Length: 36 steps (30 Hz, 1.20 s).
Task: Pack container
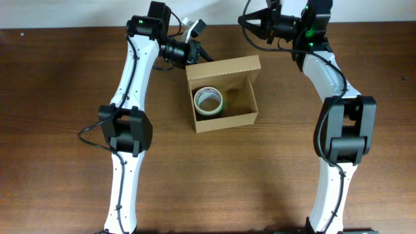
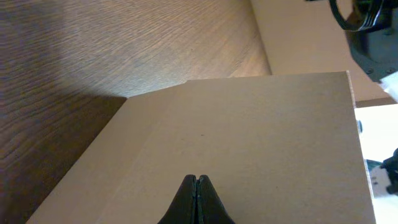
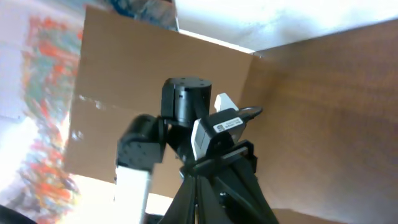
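The container is a tan cardboard box at the table's middle, its lid flap standing open at the far side. A roll of tape lies flat inside, on the left. My left gripper is shut and empty, its tips at the flap's far left corner. In the left wrist view the shut gripper hovers just over the flap's plain cardboard surface. My right gripper is shut and empty, raised behind the box and pointing left. Its shut tips face the left arm's wrist.
Dark wooden table stretches around the box on all sides. Both arms' white links run down the left and right of the table. The right side of the box interior holds nothing.
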Motion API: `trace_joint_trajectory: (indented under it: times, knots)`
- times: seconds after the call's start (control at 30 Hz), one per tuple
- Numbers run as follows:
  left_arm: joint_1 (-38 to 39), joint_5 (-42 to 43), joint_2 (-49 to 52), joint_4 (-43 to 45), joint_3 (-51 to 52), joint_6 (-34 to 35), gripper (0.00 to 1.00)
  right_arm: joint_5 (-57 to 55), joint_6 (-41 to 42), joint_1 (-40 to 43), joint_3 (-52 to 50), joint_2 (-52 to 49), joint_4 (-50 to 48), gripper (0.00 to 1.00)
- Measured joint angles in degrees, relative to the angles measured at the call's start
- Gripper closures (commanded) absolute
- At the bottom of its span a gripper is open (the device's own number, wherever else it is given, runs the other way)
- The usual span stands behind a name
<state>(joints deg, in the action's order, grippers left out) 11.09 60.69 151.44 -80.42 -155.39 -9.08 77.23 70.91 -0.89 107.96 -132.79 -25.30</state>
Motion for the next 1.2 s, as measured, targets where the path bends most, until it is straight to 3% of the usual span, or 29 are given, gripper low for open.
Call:
trace_joint_trajectory:
  times: [0.13, 0.17, 0.2, 0.23, 0.27, 0.3, 0.33, 0.37, 0.6, 0.73, 1.03, 1.2]
  knots:
    - [0.0, -1.0, 0.0, 0.0, 0.0, -0.2, 0.98, 1.2, -6.5, -0.1, 0.0, 0.0, 0.0, 0.95]
    - [0.0, -1.1, 0.0, 0.0, 0.0, -0.2, 0.98, 1.6, -7.6, -0.1, 0.0, 0.0, 0.0, 0.87]
    - [0.0, -1.2, 0.0, 0.0, 0.0, -0.2, 0.98, 1.8, -8.4, -0.1, 0.0, 0.0, -0.4, 0.68]
    - [0.0, -1.2, 0.0, 0.0, 0.0, -0.2, 0.98, 2.1, -9.1, -0.2, 0.0, 0.0, -1.1, 0.4]
    - [0.0, -1.2, 0.0, 0.0, 0.0, -0.2, 0.98, 2.5, -10.0, -0.2, 0.0, 0.0, -2.3, 0.31]
    - [0.0, -1.2, 0.0, 0.0, 0.0, -0.2, 0.98, 2.7, -10.4, -0.2, 0.0, 0.0, -3.0, 0.36]
    - [0.0, -1.3, 0.0, 0.0, 0.0, -0.2, 0.98, 2.9, -11.2, -0.2, 0.0, 0.0, -4.1, 0.53]
    - [0.0, -1.4, 0.0, 0.0, 0.0, -0.2, 0.98, 3.1, -11.6, -0.2, 0.0, 0.0, -4.6, 0.63]
    - [0.0, -1.6, 0.0, 0.0, 0.0, -0.2, 0.98, 3.1, -12.1, -0.3, 0.1, 0.0, -2.6, 0.63]
    - [0.0, -1.7, 0.0, 0.0, 0.0, -0.2, 0.98, 0.6, -13.4, -0.2, 0.3, 0.1, 8.2, 0.63]
    - [0.0, -1.7, 0.0, 0.0, 0.0, -0.2, 0.98, -3.7, -17.2, 0.0, 0.3, 0.1, 18.3, 0.64]
    - [0.0, -2.3, 0.0, -0.1, 0.0, -0.2, 0.98, -7.7, -24.9, 0.0, 1.2, 0.1, 32.2, 0.64]
